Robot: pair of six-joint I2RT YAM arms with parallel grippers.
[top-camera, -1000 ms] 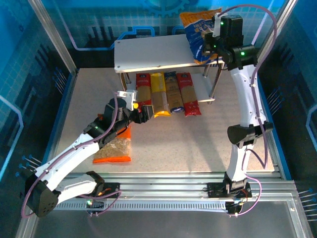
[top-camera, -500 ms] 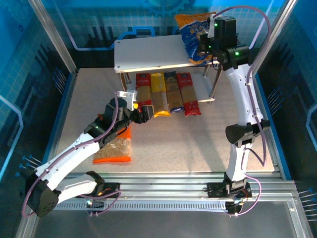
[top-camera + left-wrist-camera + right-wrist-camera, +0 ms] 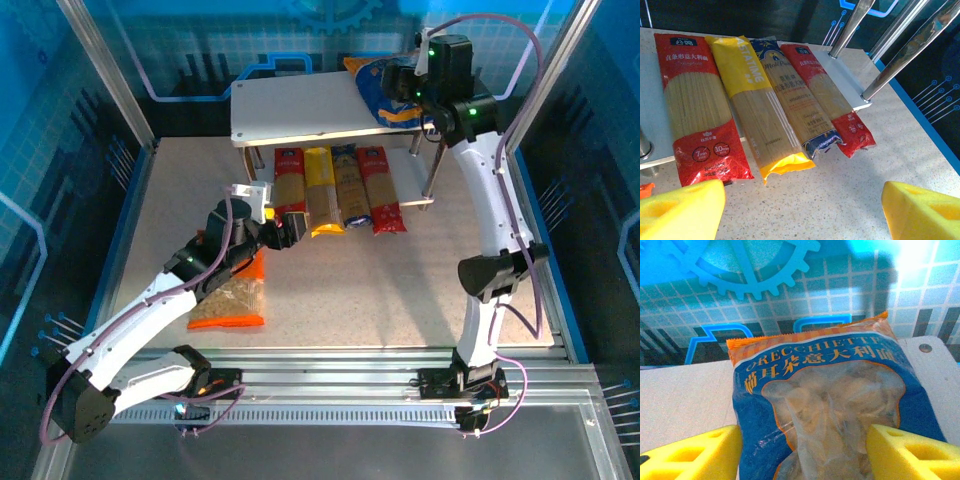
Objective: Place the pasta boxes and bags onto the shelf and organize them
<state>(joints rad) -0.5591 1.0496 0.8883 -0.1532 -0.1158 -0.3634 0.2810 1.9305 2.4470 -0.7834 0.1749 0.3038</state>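
The blue bag (image 3: 378, 88) (image 3: 825, 395) lies on the right end of the shelf's top board (image 3: 290, 110) (image 3: 685, 395). My right gripper (image 3: 405, 85) (image 3: 802, 450) is open, its yellow pads standing on either side of the bag's near end. Four pasta boxes lie side by side on the lower board: red (image 3: 695, 100), yellow (image 3: 755, 105), dark blue (image 3: 795, 105), red (image 3: 827, 95). My left gripper (image 3: 285, 235) (image 3: 805, 210) is open and holds nothing, just in front of the packs' near ends. The orange bag (image 3: 232, 300) lies on the table, partly under the left arm.
Thin metal legs (image 3: 852, 25) hold the shelf's right side, next to the lower board's corner (image 3: 845, 82). Speckled table (image 3: 380, 290) stretches in front of the shelf. Blue walls and aluminium posts (image 3: 110, 80) fence the workspace.
The right gripper carried the blue bag left and back over the top board, then opened. The left arm shifted only slightly.
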